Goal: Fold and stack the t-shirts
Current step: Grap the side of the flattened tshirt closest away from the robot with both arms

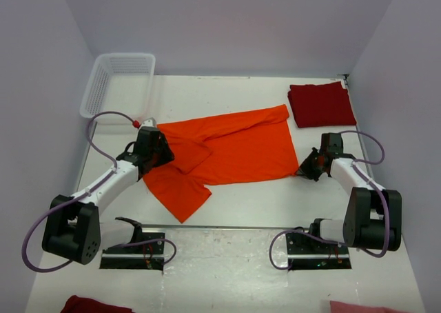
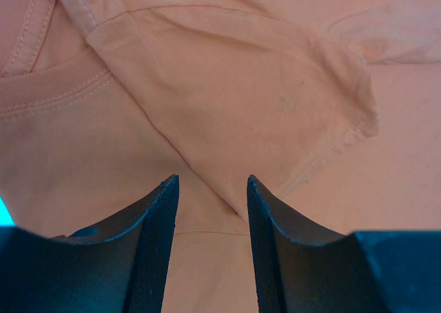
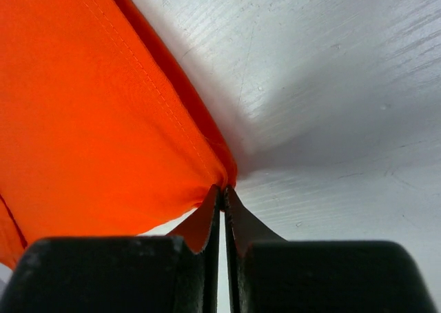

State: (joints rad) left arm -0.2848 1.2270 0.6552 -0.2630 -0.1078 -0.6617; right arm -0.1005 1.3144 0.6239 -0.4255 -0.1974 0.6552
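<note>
Orange t-shirt (image 1: pixel 227 151) lies spread mid-table (image 1: pixel 241 206), partly folded, with one sleeve doubled over near the collar. Right gripper (image 3: pixel 224 189) is at the shirt's right near corner, jaws pinched together on the hem. Left gripper (image 2: pixel 210 182) is over the collar and sleeve area, jaws apart with nothing between them; cannot tell whether it touches the cloth. Dark red t-shirt (image 1: pixel 321 104) lies folded at the far right corner, apart from the orange one. White lattice basket (image 1: pixel 117 68) sits far left.

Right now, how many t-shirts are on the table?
2: orange t-shirt spread mid-table; dark red t-shirt folded at far right corner. Cloth bits at the frame's bottom edge may be more.
</note>
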